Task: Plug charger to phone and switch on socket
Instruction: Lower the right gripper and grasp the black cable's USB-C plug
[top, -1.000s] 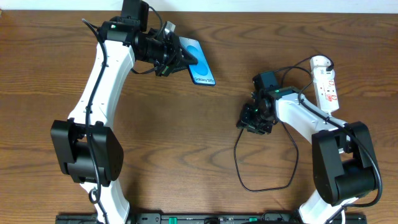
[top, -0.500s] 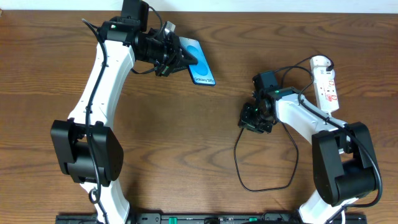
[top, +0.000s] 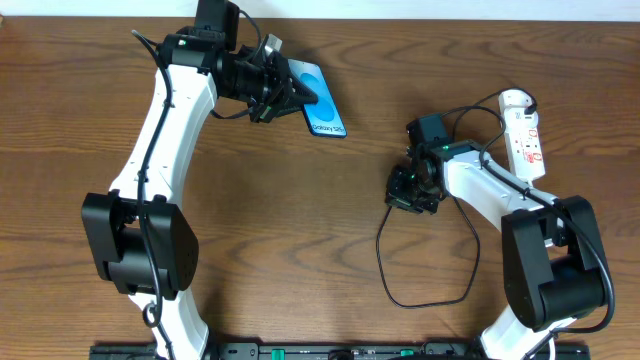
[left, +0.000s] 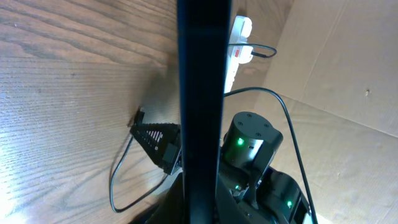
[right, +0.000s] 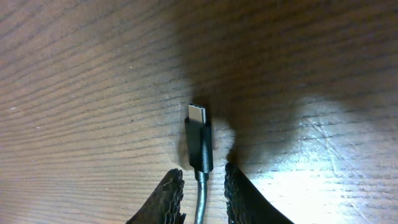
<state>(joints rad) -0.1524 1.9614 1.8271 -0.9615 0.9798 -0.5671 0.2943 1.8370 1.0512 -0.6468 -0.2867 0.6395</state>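
Note:
The phone (top: 322, 100), its blue screen up, is at the back of the table with my left gripper (top: 290, 92) shut on its left end. In the left wrist view the phone (left: 202, 93) is a dark upright bar seen edge-on. The charger (top: 385, 270) is a thin black cable looping across the wood. Its plug tip (right: 199, 140) lies flat, pointing away from my right gripper (right: 204, 186). That gripper is lowered over the cable just behind the plug. One finger stands on each side, a small gap showing on both. The white socket (top: 524, 135) lies at the far right.
A black cord (top: 478, 105) curls from the socket's round end toward the right arm (top: 480, 185). In the left wrist view, a cardboard wall (left: 348, 74) rises behind the socket (left: 239, 37). The cable's loop (top: 430, 300) lies near the right arm's base.
My right gripper's fingers have drawn closer together around the cable behind the plug. The left arm and the phone have not moved.

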